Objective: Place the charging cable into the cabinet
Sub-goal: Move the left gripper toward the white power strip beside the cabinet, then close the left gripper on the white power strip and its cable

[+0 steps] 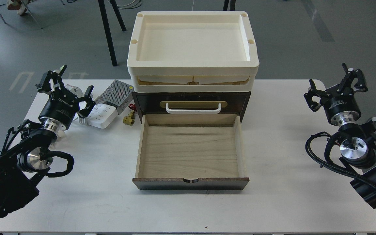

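The charging cable (102,116), a white power strip with socket holes, lies on the table left of the cabinet, partly hidden behind my left gripper. The dark-brown cabinet (191,101) stands mid-table with its lower drawer (190,182) pulled out toward me, its pale wood inside bare. A second drawer above with a white bar handle (193,109) is closed. My left gripper (69,83) is open, just left of and over the power strip's near end, holding nothing. Far off at the table's right edge, my right gripper (333,83) is open and holds nothing.
Cream plastic trays (193,65) are stacked on the cabinet. A perforated metal power-supply box (118,91) lies behind the power strip, a small brass fitting (128,120) and a red-tipped part (131,106) beside the cabinet's left wall. A white device (73,87) sits behind my left gripper.
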